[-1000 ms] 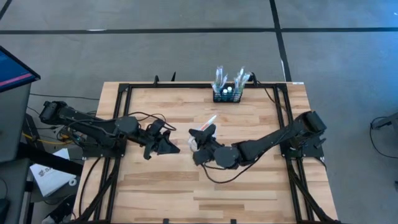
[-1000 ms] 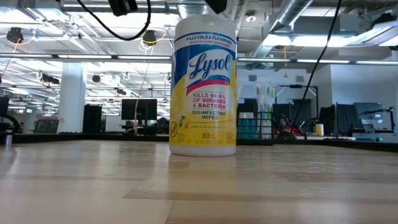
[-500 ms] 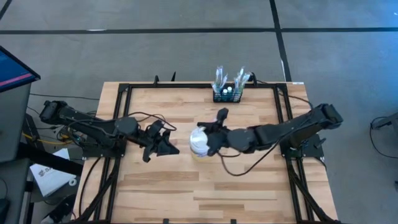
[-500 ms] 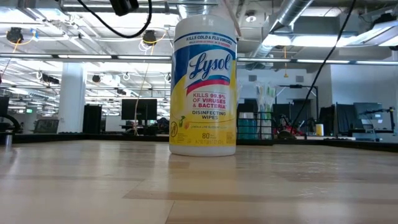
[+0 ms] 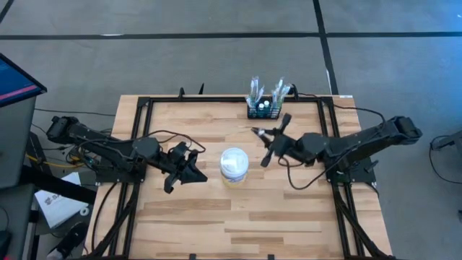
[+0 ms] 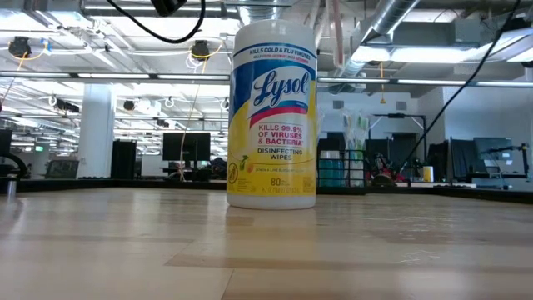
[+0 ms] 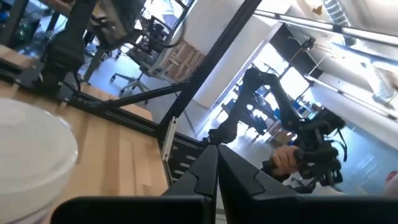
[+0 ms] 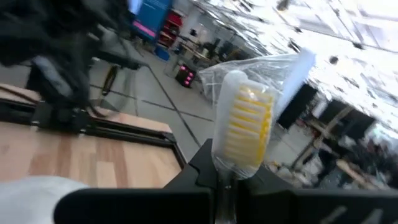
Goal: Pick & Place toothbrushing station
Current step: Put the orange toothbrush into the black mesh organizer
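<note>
gripping wrapped toothbrush, right claw blurred

You see a grey floor around the wooden table, with dark lines crossing it. At the left edge stands a monitor with a blue and pink screen. In the low view, the room behind the table is a wide open hall: long ceiling lights hang between pipes and ducts, a white column stands at the left, and dark monitors sit on far desks.
</note>
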Controlling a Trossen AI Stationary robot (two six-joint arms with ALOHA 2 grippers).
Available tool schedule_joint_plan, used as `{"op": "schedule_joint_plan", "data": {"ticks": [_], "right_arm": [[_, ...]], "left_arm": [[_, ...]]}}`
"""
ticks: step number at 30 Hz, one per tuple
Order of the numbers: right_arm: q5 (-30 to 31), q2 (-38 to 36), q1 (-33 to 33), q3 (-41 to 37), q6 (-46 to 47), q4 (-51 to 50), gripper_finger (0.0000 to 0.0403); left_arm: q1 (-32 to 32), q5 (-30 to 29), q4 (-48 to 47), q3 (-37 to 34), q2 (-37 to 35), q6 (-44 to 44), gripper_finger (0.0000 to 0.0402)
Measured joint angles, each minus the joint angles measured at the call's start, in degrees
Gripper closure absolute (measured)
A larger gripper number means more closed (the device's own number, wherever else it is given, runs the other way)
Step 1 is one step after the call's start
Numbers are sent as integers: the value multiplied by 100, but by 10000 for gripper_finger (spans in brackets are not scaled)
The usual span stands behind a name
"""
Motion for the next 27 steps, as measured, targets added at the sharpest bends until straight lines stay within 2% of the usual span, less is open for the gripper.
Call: {"op": "schedule_joint_plan", "data": {"ticks": [6, 14, 20, 27], "right_arm": [[-133, -314, -398, -590, 312, 549, 403], [-236, -322, -948, -1144, 390, 1383, 403], [-328, -315, -1500, -1459, 733, 1507, 403], [-949, -267, -2085, -1688, 1079, 2026, 403]], "left_arm": [[0, 0, -9, 0, 0, 416, 396], [0, -31, -42, 0, 0, 1010, 396], [4, -37, -47, 0, 0, 1206, 396], [4, -102, -62, 0, 0, 1618, 396]]}}
